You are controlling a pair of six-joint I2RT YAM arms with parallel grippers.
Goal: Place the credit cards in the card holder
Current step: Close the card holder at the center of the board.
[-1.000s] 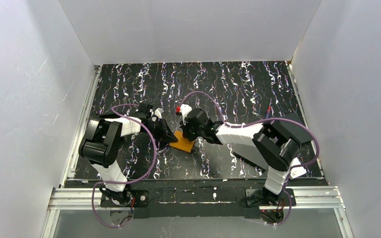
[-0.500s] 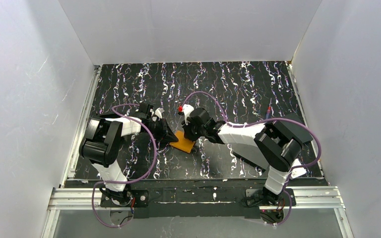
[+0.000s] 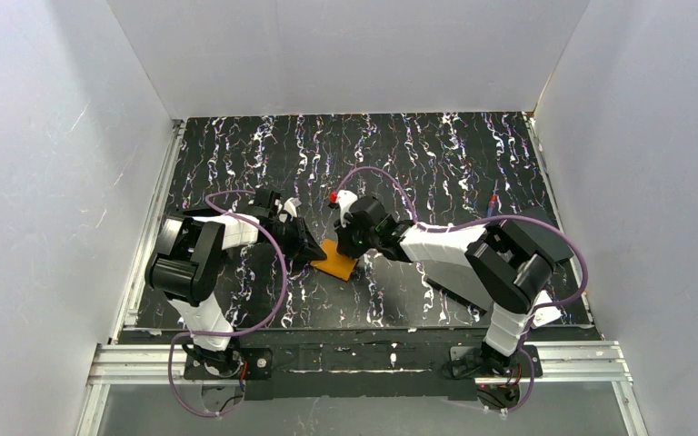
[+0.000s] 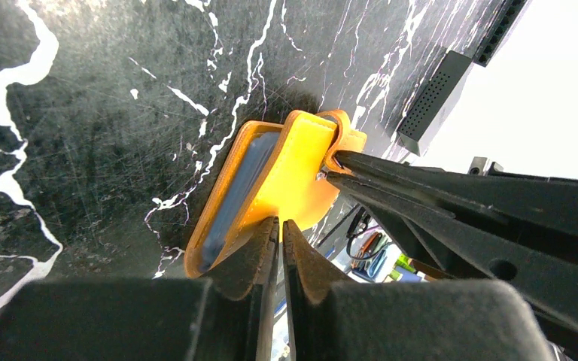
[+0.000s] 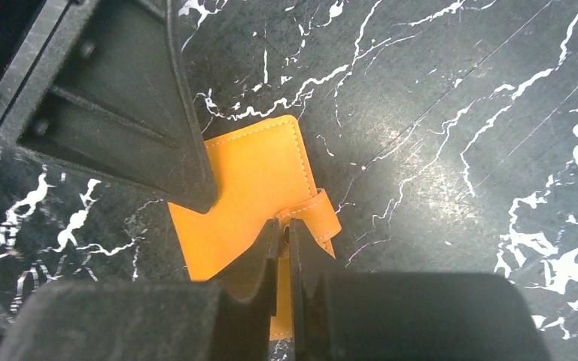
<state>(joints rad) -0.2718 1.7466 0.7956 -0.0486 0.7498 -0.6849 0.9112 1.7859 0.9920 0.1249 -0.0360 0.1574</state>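
The orange card holder (image 3: 334,262) lies mid-table between both arms, its cover partly lifted. In the left wrist view the card holder (image 4: 286,177) shows pale grey-blue sleeves (image 4: 237,192) inside. My left gripper (image 4: 278,226) is shut on the edge of its cover. My right gripper (image 5: 284,226) is shut on the snap tab (image 5: 322,219), and its black fingers (image 4: 421,188) reach the tab from the right in the left wrist view. In the top view the left gripper (image 3: 312,250) and right gripper (image 3: 349,247) flank the holder. No credit cards can be made out in any view.
White walls close in the black marbled table (image 3: 436,154) on three sides. An aluminium rail (image 3: 363,356) runs along the near edge. A small red-tipped item (image 3: 493,194) lies far right. A flat black rectangle (image 3: 445,289) sits under the right arm.
The right wrist has shifted slightly right and away. Its jaws have slackened a little on the tab. The left arm and the card holder have stayed put.
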